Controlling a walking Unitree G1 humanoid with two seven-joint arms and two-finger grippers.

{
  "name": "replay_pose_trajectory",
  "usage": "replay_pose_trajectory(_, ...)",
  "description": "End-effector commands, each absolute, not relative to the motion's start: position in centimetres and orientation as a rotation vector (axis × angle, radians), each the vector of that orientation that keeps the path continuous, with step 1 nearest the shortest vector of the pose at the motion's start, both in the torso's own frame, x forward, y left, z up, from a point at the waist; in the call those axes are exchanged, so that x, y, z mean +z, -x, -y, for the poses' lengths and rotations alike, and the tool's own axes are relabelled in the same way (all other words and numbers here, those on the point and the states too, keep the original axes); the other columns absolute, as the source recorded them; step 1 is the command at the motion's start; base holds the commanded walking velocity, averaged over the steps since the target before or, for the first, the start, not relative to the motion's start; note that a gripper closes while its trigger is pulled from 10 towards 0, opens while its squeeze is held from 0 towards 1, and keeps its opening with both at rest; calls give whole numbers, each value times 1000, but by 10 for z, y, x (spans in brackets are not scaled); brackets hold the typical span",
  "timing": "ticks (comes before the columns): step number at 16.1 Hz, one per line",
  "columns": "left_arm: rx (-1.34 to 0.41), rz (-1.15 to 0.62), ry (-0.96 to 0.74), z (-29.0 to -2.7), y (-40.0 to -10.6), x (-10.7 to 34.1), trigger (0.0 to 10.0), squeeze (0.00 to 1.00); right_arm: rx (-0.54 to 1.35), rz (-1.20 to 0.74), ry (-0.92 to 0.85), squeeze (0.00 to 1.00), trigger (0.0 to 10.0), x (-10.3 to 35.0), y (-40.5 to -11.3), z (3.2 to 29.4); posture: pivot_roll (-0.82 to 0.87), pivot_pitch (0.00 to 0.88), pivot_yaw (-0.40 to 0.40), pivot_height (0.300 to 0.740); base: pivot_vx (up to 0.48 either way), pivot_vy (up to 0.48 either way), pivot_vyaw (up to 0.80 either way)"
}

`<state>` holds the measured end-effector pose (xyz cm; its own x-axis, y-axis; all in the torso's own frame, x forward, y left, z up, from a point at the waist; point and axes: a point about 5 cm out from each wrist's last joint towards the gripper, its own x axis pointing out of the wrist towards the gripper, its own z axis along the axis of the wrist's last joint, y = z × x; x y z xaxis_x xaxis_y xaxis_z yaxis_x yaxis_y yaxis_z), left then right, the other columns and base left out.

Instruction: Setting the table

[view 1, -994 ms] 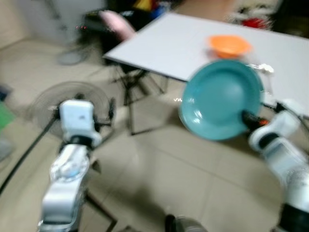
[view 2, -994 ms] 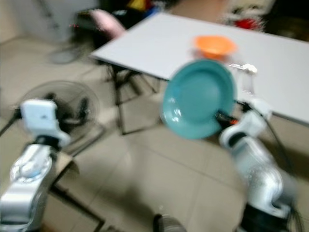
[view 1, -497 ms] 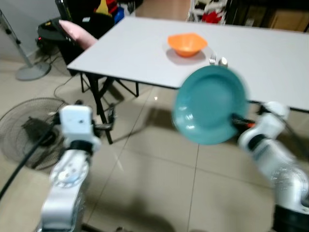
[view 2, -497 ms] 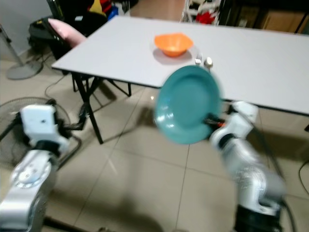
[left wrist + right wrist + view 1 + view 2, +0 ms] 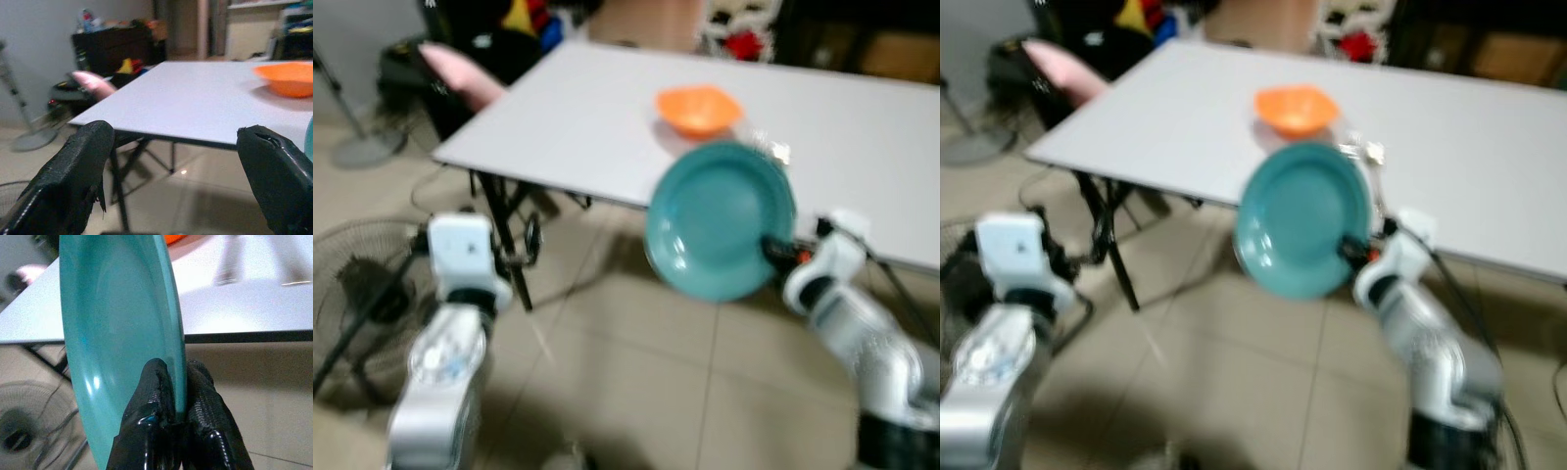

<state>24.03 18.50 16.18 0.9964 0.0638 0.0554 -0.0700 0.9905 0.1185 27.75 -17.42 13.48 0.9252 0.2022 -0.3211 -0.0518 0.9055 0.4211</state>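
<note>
Presently, item one: the right gripper [image 5: 177, 382], its two black fingers [image 5: 154, 396] pinched tight on the rim of a round teal glazed plate [image 5: 720, 219]. The plate is held nearly on edge, its hollow face turned toward the robot's head, raised in front of the near edge of the table and clear of the tabletop.

Item two: a large white rectangular table [image 5: 607, 108] on dark folding legs, beyond the held plate.

Item three: a small orange bowl [image 5: 698, 108], resting on the table just past the plate's upper rim, apart from it.

Item four: silver cutlery [image 5: 1363, 150], blurred, lying on the table beside the bowl, close behind the plate; the pieces cannot be told apart.

Item five: the left gripper [image 5: 176, 176], fingers spread wide with nothing between them, held out above table height over the tiled floor [image 5: 626, 392], well to the left of the plate and short of the table's corner.

Item six: a round wire floor fan [image 5: 357, 284], on the floor left of the left gripper.

Item seven: a pink cushion-like object [image 5: 460, 73], beside the table's left edge.
</note>
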Motion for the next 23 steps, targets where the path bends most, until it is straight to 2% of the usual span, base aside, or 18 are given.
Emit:
replay_pose_trajectory(1,55,56,-121,-182,-241,164,10000,0,146,-328,-433,0,10000,144,-279,178,-153,51,5,740,416,0,0)
replay_pose_trajectory(6,50,54,-130,-183,-240,164,10000,0,201,-376,-532,0,10000,140,-277,172,-150,44,6,740,412,0,0)
replay_pose_trajectory(12,31,54,-143,-183,-239,165,10000,0,310,-463,-774,0,10000,136,-270,159,-145,35,10,740,397,0,0)
replay_pose_trajectory(14,-5,58,-141,-180,-239,166,10000,0,314,-491,-787,0,10000,134,-269,157,-144,38,13,740,191,0,0)
replay_pose_trajectory(15,-61,39,-146,-175,-238,165,10000,0,316,-511,-804,0,10000,132,-269,156,-145,41,12,740,0,0,0)
replay_pose_trajectory(17,-291,24,-144,-159,-234,164,10000,0,318,-579,-830,0,10000,126,-267,155,-148,47,16,740,0,0,0)
replay_pose_trajectory(20,-369,16,-157,-155,-234,165,10000,0,289,-604,-856,0,10000,124,-268,156,-152,50,21,740,0,0,0)
replay_pose_trajectory(23,-489,4,-154,-147,-234,166,10000,0,176,-619,-966,0,10000,117,-275,160,-158,53,27,740,0,0,0)
